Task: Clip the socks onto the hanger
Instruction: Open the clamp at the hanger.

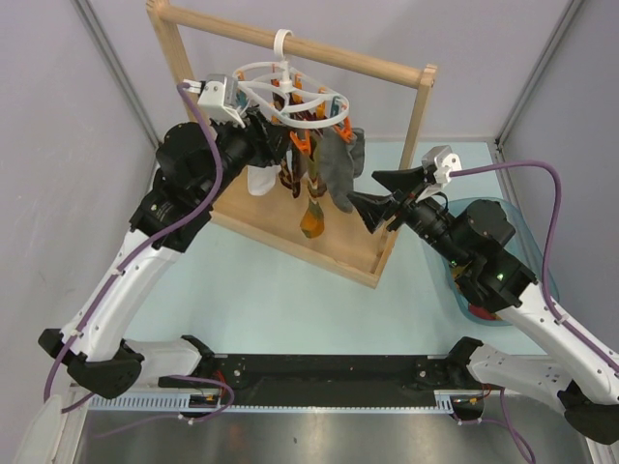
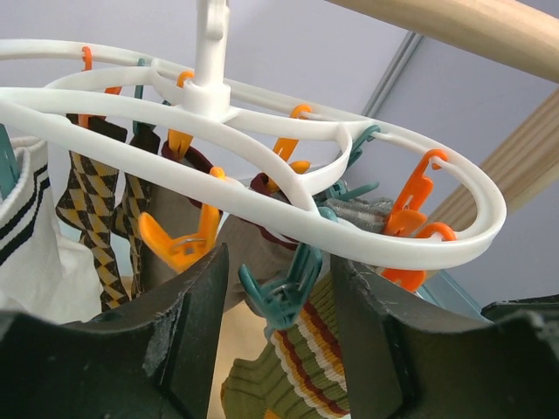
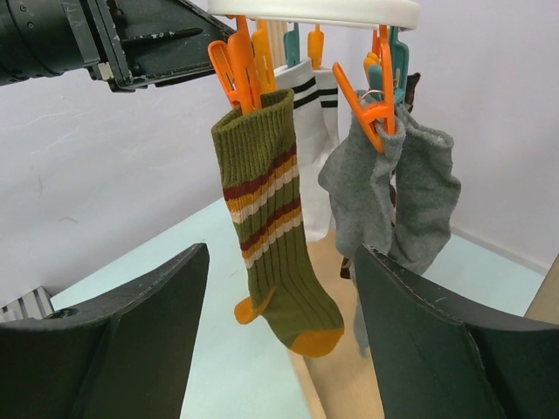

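The white hanger [image 1: 290, 97] hangs by its hook from the wooden bar. Several socks are clipped to it: an olive sock with red and orange stripes [image 3: 271, 236], grey socks [image 3: 393, 192], a white sock with dark stripes [image 3: 310, 131] and a brown argyle sock [image 2: 92, 209]. My left gripper [image 2: 281, 340] is open right under the ring, its jaws on either side of a teal clip [image 2: 284, 288]. In the top view it [image 1: 269, 133] is at the hanger's left. My right gripper [image 3: 284, 349] is open and empty, facing the hanging socks from the right [image 1: 366, 187].
The tall wooden rack [image 1: 290, 43] stands on a wooden base [image 1: 290, 242] at the table's back middle. A clear blue bin [image 1: 503, 251] sits under the right arm with something red in it [image 1: 479, 311]. Grey walls close in on both sides.
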Tool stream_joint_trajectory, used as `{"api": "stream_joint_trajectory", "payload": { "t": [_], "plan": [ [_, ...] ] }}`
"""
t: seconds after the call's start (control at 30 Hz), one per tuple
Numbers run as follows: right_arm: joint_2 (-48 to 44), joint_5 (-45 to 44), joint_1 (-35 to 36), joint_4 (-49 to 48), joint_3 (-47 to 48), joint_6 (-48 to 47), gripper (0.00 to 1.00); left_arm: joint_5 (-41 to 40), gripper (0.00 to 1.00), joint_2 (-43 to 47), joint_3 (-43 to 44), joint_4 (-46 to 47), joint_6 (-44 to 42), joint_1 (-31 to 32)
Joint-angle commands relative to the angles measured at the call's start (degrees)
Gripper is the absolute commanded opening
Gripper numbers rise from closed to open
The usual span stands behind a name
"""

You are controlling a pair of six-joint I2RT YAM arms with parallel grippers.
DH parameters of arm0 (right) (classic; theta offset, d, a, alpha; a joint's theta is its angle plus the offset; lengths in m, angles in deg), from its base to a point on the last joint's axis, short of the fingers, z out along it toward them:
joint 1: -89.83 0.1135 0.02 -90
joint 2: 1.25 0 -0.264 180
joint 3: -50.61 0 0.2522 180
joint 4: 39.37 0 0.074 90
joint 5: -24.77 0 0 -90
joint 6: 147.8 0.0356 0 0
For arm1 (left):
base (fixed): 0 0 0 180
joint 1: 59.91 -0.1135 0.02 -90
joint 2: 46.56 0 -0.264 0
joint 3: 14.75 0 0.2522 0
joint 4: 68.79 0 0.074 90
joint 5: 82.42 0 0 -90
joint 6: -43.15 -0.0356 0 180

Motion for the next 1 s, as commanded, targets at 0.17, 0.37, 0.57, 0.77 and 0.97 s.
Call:
{"api": "stream_joint_trajectory", "payload": {
  "t": [0.17, 0.37, 0.57, 0.77, 0.97],
  "plan": [
    [-0.60, -0.71, -0.25, -2.45, -0.47, 0.14, 0.73, -3.79, 0.51, -0.12, 2.47, 1.06, -1.34, 1.14],
    [-0.77, -0.71, -0.25, -2.37, -0.47, 0.14, 0.73, -4.32, 0.45, -0.47, 2.74, 0.62, -0.90, 1.23],
    [-0.86, -0.71, -0.25, -2.10, -0.55, 0.14, 0.73, -4.23, 0.36, -0.47, 3.00, 0.70, -0.81, 1.23],
    [-1.39, -0.88, -0.34, -1.32, -0.55, -0.38, 0.73, -3.79, 0.26, -0.30, 2.91, 0.88, -0.81, 1.32],
    [-2.79, -12.20, -1.13, 6.50, -0.55, -0.74, 0.73, -3.96, 0.15, 0.23, 2.74, 0.88, -1.16, 1.32]
  ]
}}
